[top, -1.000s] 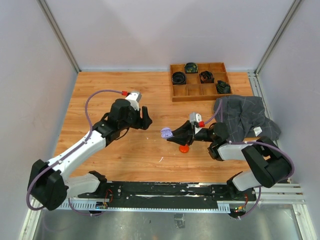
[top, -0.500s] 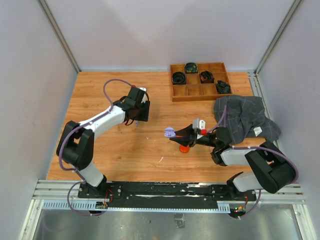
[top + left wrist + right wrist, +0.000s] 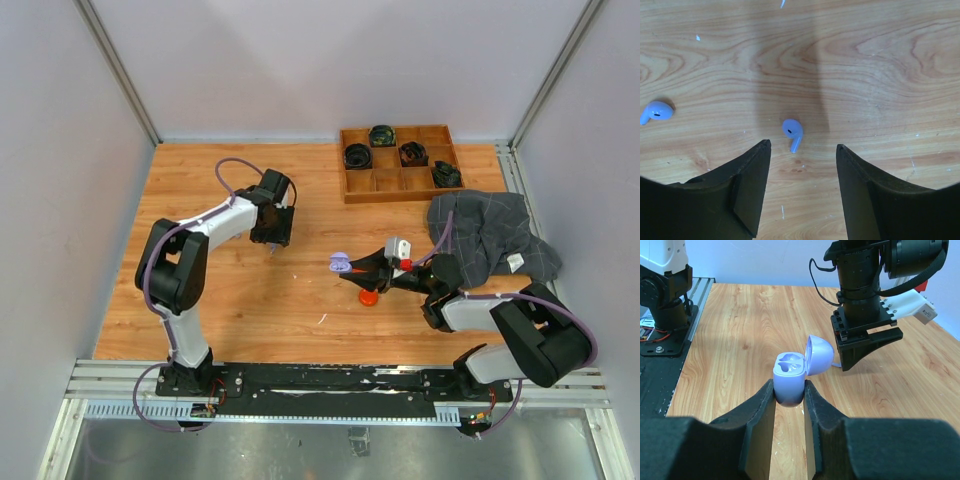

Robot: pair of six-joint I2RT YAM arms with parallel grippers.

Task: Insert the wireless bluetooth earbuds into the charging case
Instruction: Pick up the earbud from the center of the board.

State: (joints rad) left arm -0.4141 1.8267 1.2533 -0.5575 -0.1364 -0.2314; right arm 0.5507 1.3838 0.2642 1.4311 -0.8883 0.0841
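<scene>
Lilac and glossy, the rounded charging case (image 3: 790,371) sits pinched between my right fingers (image 3: 789,390), its domed lid (image 3: 820,355) tipped open above the grained wooden bench (image 3: 740,335). My left fingers (image 3: 802,147) hang spread over one smooth stemmed earbud (image 3: 791,131) lying on the wood; a second earbud (image 3: 655,111) lies well apart

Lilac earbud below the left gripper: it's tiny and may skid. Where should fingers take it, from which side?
The earbud lies flat on the wood, stem pointing toward the open left gripper. Probably take its rounded head from straight above, jaws closing across its narrow width.
</scene>
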